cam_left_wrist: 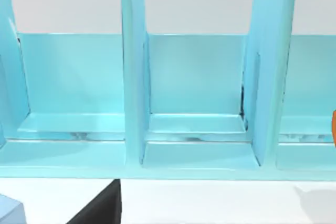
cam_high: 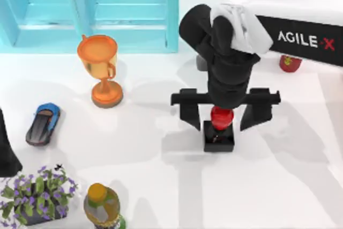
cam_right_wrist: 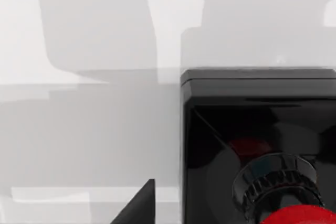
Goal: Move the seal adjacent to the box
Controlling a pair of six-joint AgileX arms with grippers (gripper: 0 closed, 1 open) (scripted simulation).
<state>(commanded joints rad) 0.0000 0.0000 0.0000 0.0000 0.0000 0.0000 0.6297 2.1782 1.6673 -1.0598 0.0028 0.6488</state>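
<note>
Right gripper (cam_high: pixel 224 112) sits spread open right over the small seal with the black cube base and glossy red knob (cam_high: pixel 219 129), well apart from the light-blue compartmented box (cam_high: pixel 91 9). Off-centre closing could tip it.

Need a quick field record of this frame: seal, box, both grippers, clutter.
seal: seal upright at table centre, red knob up
box: blue box at the far edge, well apart from seal
right gripper: right gripper above the seal, fingers open either side of the knob
left gripper: at the top view's left edge, facing the box
clutter: trophy, toy car, potted plant
</note>
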